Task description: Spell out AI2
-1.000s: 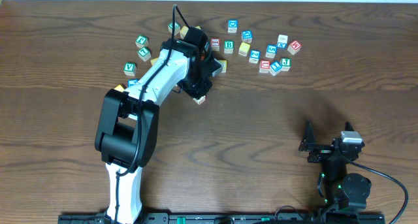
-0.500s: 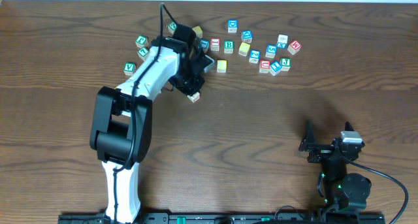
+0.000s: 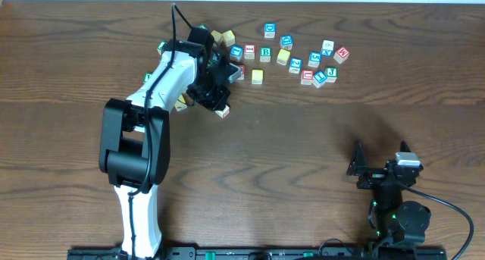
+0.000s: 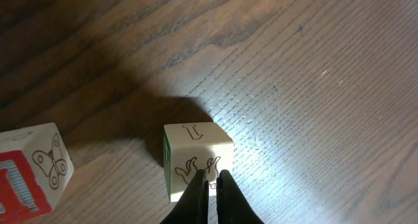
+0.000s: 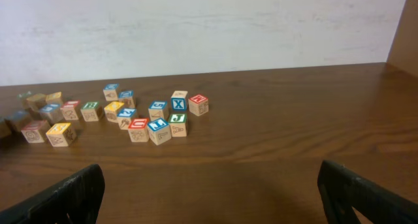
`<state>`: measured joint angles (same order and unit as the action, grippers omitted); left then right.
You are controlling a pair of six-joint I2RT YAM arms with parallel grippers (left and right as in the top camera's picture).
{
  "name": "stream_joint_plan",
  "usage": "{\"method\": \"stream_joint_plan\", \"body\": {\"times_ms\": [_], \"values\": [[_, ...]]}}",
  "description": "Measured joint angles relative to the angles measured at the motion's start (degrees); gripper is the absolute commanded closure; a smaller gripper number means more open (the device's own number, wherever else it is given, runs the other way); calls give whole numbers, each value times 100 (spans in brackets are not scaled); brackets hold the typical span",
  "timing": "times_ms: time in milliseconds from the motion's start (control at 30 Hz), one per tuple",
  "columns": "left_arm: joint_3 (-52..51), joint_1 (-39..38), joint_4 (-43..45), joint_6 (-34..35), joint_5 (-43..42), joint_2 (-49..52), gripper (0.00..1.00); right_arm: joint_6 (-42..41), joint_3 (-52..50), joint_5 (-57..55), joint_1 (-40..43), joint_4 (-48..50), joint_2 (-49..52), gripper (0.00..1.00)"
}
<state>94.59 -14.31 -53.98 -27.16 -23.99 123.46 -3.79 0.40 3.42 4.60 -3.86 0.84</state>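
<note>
My left gripper [image 3: 217, 103] is shut. In the left wrist view its closed fingertips [image 4: 213, 180] rest against the near face of a small wooden cube [image 4: 194, 152]. That cube [image 3: 222, 111] lies on the table, showing a brown line drawing, an "I"-shaped mark on its far face and a green side. I cannot tell whether it is the red "I" cube. Several red-framed and blue-framed cubes lie in the cluster [image 3: 307, 63] at the back; I cannot read an "A" or a "2" among them. My right gripper [image 3: 377, 171] is open and empty at the front right [image 5: 209, 191].
A cube with a red-framed face and a butterfly drawing [image 4: 29, 168] lies just beyond the left gripper. More cubes, green and yellow [image 3: 163, 48], lie under and beside the left arm. From the right wrist view the cluster [image 5: 157, 116] lies far ahead on the left.
The left arm has swung left and slightly back. The cube at its fingertips has slid left along the table with it. The right arm has not moved.
</note>
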Motion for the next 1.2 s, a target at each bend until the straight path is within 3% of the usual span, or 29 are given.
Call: {"method": "stream_joint_plan", "body": {"times_ms": [1200], "values": [[-57, 295, 350, -33, -13, 101, 93, 0, 0, 0, 0, 0, 0, 1]]}}
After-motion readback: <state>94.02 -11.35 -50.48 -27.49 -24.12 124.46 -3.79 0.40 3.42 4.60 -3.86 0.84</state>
